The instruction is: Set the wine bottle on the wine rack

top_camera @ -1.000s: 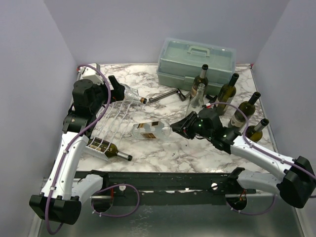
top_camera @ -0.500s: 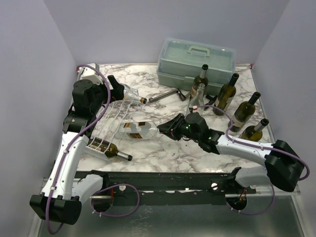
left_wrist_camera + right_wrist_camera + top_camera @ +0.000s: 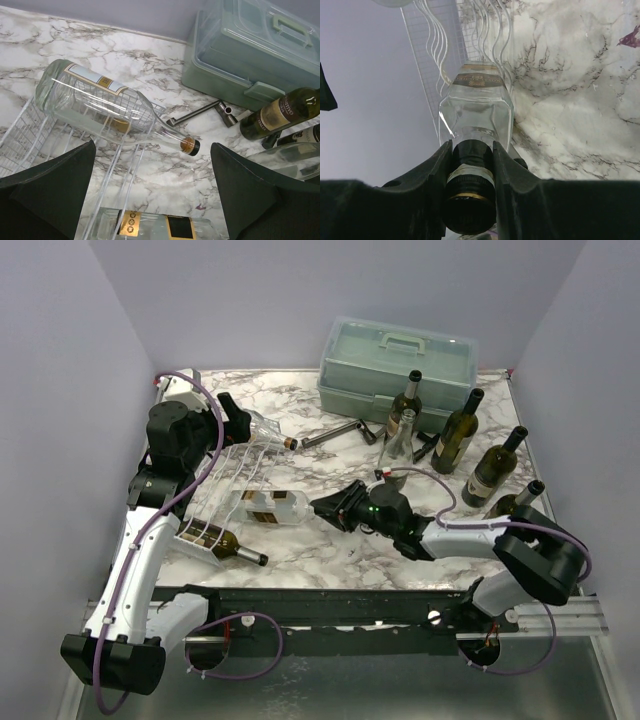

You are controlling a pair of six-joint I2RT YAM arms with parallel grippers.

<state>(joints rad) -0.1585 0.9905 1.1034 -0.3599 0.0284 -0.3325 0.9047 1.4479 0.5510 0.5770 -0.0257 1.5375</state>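
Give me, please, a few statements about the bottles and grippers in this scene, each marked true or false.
1. The right gripper is shut on the neck of the clear square bottle. True.
2. The left gripper holds a bottle. False: it is open and holds nothing.
3. A dark bottle lies at the near end of the wine rack. True.
4. The toolbox stands open. False: its lid is closed.

Top camera high at near side, whole table (image 3: 330,545) seen; left wrist mid-range, angled down-forward; right wrist very close along clear square bottle (image 3: 477,107); all share wine rack (image 3: 25,135)
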